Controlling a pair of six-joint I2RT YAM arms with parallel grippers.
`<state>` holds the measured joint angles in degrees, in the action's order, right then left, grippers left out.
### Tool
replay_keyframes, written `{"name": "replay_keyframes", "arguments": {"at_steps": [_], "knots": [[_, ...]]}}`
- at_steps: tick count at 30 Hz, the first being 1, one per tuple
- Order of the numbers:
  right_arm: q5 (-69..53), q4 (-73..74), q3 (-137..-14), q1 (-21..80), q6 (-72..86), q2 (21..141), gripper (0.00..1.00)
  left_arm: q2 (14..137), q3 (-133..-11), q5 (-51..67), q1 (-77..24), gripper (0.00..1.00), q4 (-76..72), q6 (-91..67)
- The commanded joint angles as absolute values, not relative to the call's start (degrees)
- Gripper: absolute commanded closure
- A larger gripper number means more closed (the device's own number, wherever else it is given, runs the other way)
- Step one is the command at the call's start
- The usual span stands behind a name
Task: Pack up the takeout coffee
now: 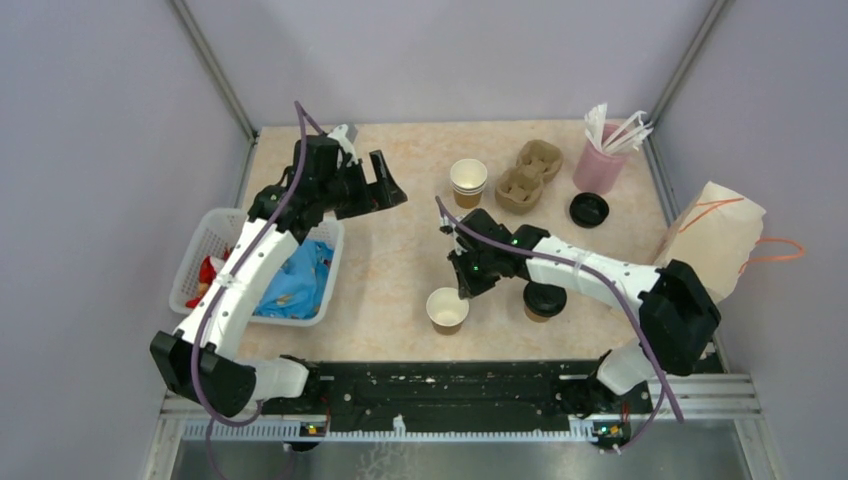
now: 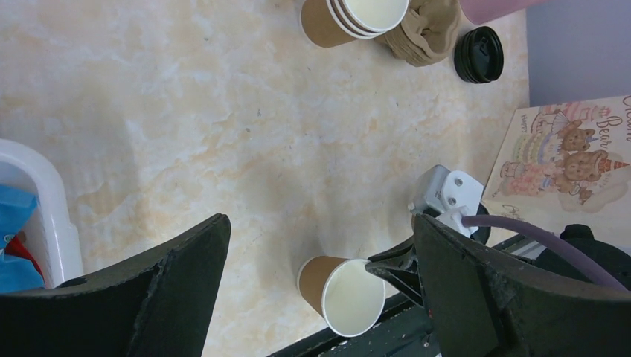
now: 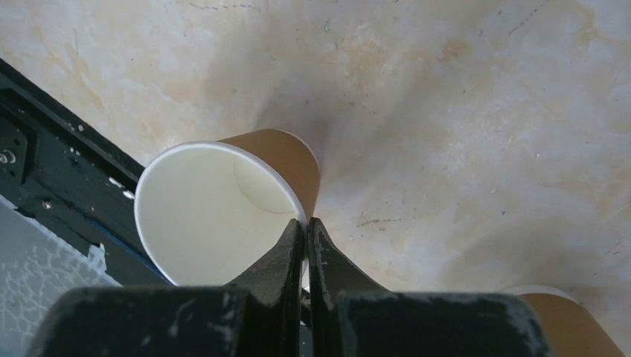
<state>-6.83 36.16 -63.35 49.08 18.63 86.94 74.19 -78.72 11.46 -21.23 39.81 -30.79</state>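
Right gripper (image 3: 306, 227) is clamped on the rim of the open cup (image 1: 447, 309) (cream inside), at 6 o'clock on the table (image 1: 390, 262). 1 lidded cup (image 1: 543, 301) stands at its 3 o'clock. Left gripper (image 2: 320, 230) hangs, jaws spread.

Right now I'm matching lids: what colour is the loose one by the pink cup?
The lid is black; top external view.

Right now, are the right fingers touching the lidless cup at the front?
Touching. The right wrist view shows the right fingers shut on the lidless cup at its rim, one finger inside the wall and one outside.
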Motion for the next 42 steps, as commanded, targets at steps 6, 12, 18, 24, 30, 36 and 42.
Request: {"name": "replay_keyframes", "arguments": {"at_steps": [6, 12, 18, 24, 30, 36, 42], "knots": [[2.0, 39.6, -66.6, 49.0, 23.5, 79.4, 0.62, 72.2, -79.3, 11.0, -21.8, 0.01, 39.4, -31.6], [10.7, 45.7, -69.3, 35.1, 24.0, 72.8, 0.42, 74.1, -80.7, 11.4, -21.9, 0.01, 39.5, -30.3], [17.7, 39.4, -68.5, 16.7, 19.0, 77.8, 0.39, 78.0, -80.7, 14.9, -22.1, 0.01, 38.4, -29.8], [22.0, 31.0, -73.8, 8.7, 10.9, 93.3, 0.52, 80.6, -79.8, 17.8, -22.4, 0.01, 38.5, -28.5], [23.4, 28.7, -81.3, 8.3, 4.2, 104.2, 0.62, 82.6, -78.6, 19.6, -22.4, 0.01, 38.3, -27.7], [22.4, 28.3, -82.2, 7.7, 2.5, 107.5, 0.71, 83.9, -79.2, 20.0, -22.4, 0.01, 37.5, -27.5], [22.5, 28.3, -82.1, 7.6, 2.0, 109.2, 0.82, 85.4, -80.6, 19.9, -22.4, 0.01, 38.3, -26.2]]}}
